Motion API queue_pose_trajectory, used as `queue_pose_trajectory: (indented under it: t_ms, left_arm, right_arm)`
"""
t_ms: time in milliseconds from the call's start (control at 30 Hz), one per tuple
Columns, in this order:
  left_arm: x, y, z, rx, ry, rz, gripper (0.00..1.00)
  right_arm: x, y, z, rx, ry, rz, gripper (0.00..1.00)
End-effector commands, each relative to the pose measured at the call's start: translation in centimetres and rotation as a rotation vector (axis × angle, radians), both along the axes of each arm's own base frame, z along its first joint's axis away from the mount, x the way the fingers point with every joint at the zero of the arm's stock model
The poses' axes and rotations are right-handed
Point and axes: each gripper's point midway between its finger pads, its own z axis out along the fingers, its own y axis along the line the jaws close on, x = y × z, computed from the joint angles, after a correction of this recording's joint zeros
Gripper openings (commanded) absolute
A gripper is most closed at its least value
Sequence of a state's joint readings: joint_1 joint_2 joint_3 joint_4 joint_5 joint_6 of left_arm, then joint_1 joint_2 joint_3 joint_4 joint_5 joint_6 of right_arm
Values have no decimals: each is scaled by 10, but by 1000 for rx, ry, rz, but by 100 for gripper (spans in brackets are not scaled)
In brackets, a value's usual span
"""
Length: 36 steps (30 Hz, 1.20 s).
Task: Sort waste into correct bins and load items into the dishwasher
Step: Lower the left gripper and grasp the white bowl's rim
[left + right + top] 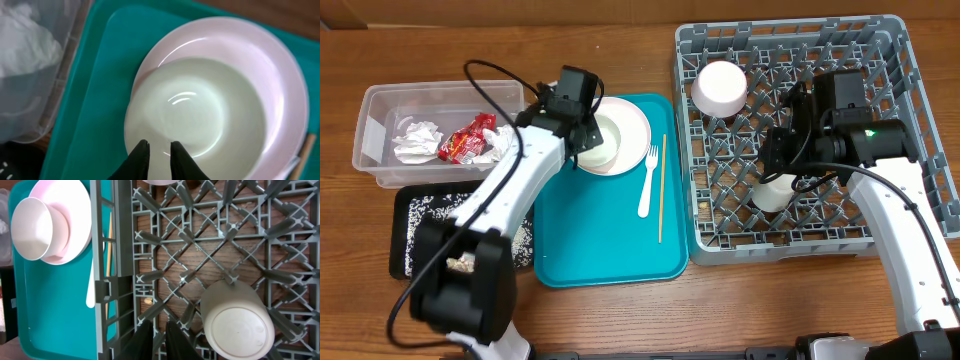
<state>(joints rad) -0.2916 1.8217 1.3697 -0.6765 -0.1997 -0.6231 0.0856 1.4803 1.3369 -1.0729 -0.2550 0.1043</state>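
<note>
A white bowl sits on the pale plate at the far end of the teal tray; both also show in the left wrist view, bowl and plate. My left gripper hangs just over the bowl's near inner side with its fingers close together and nothing between them. A white fork and a wooden chopstick lie on the tray. My right gripper is shut and empty over the grey dish rack, beside an upturned white cup. An upturned white bowl stands in the rack.
The clear tub holds a white napkin and the red wrapper. The black tray in front of it holds pale crumbs. The teal tray lies between the bins and the rack.
</note>
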Motion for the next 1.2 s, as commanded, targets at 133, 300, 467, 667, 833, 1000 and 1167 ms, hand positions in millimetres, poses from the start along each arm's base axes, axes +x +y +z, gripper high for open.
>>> queue_pose_trajectory:
  t_ms: [133, 300, 467, 667, 833, 1000, 1167]
  left_arm:
    - [-6, 19, 23, 68, -18, 25, 47]
    - [-13, 35, -3, 169, 56, 52, 42]
    - [-17, 34, -30, 180, 129, 44, 40]
    - [-17, 32, -42, 180, 150, 40, 43]
    - [-13, 31, -42, 175, 136, 41, 47]
    - [-9, 28, -47, 161, 131, 33, 43]
    - [-5, 27, -52, 162, 129, 29, 45]
  right_arm:
    - [2, 0, 1, 3, -5, -4, 13]
    - [1, -1, 1, 2, -1, -4, 13]
    - [1, -1, 1, 2, -2, -4, 13]
    - [1, -1, 1, 2, -2, -3, 13]
    - [1, -1, 1, 2, -2, -4, 14]
    - [1, -1, 1, 2, -2, -3, 14]
    - [2, -1, 1, 2, -2, -4, 16]
